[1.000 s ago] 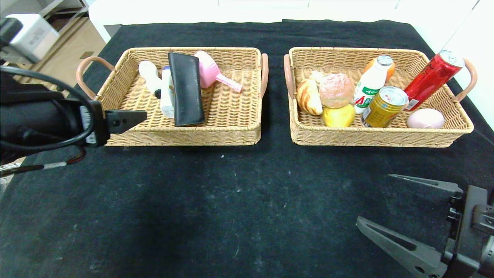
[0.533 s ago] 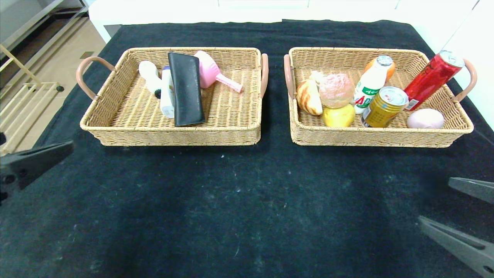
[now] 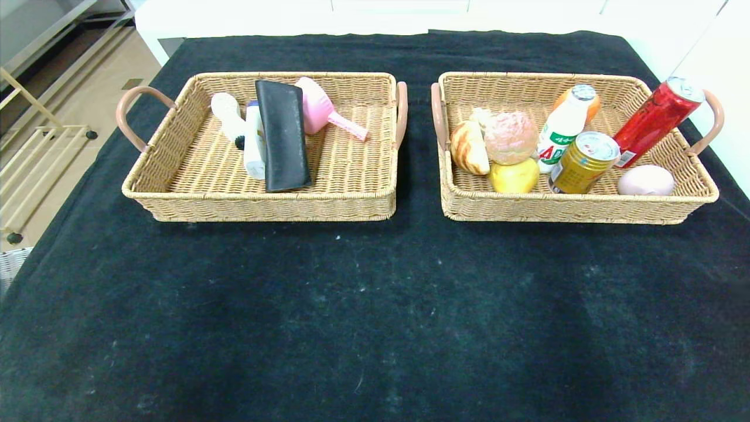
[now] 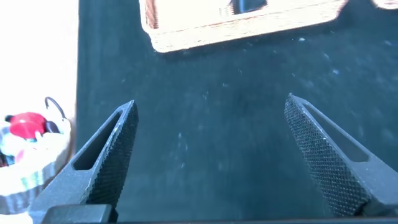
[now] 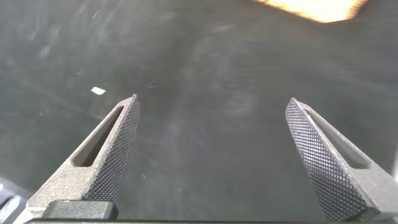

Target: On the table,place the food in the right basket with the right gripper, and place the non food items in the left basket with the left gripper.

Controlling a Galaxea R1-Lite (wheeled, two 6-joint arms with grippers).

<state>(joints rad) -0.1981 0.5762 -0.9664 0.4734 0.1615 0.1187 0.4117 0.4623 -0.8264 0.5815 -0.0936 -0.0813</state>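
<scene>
Both arms have pulled out of the head view since a moment ago; the left gripper (image 4: 208, 155) and right gripper (image 5: 211, 155) each hang spread wide, holding nothing, over the black table (image 3: 375, 305). At ten o'clock, the left basket (image 3: 263, 205) holds the wallet (image 3: 282, 135), white bottles (image 3: 249, 138) and pink brush (image 3: 322, 111). At two o'clock, the right basket (image 3: 574, 208) holds bread (image 3: 510, 136), cans (image 3: 583, 161) and fruit (image 3: 514, 174).
</scene>
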